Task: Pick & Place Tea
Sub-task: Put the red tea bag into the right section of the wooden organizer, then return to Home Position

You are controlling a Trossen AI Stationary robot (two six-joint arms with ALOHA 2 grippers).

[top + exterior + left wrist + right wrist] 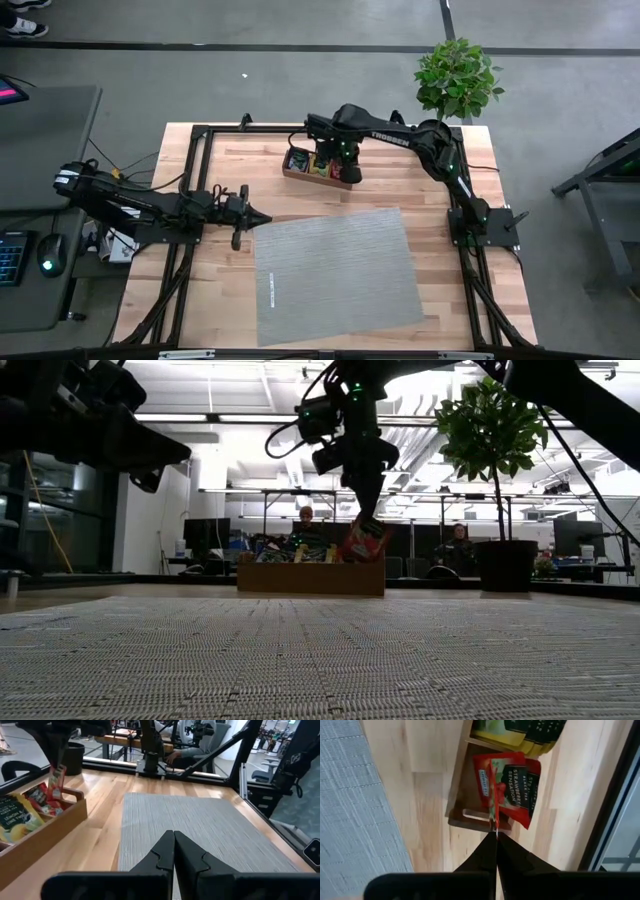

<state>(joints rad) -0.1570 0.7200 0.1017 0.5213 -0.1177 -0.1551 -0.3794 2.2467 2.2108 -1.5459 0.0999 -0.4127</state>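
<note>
A brown wooden tray [300, 175] stands at the table's far middle and holds tea sachets: yellow-green ones [520, 735] and red ones [530, 780] in neighbouring compartments. My right gripper [495, 836] points down over the tray's right-end compartment, shut on a red sachet [56, 781]. My left gripper [173, 842] is shut on nothing; it lies level at the table's left, pointing at the left edge of the grey mat [340, 275]. My right gripper pinches the red sachet's top edge [494, 824] between its two fingertips, coming from above and pointing down. The sachet hangs upright below the fingers [366, 540], its lower end about level with the tray's rim. Whether it touches the sachets beneath, I cannot tell.
A potted plant [458, 78] stands at the far right corner, just behind the right arm. The mat covers the table's near middle. A black frame [195, 150] runs along the table's edges. A desk with a mouse [48, 265] sits left of the table. People sit beyond the table [306, 520].
</note>
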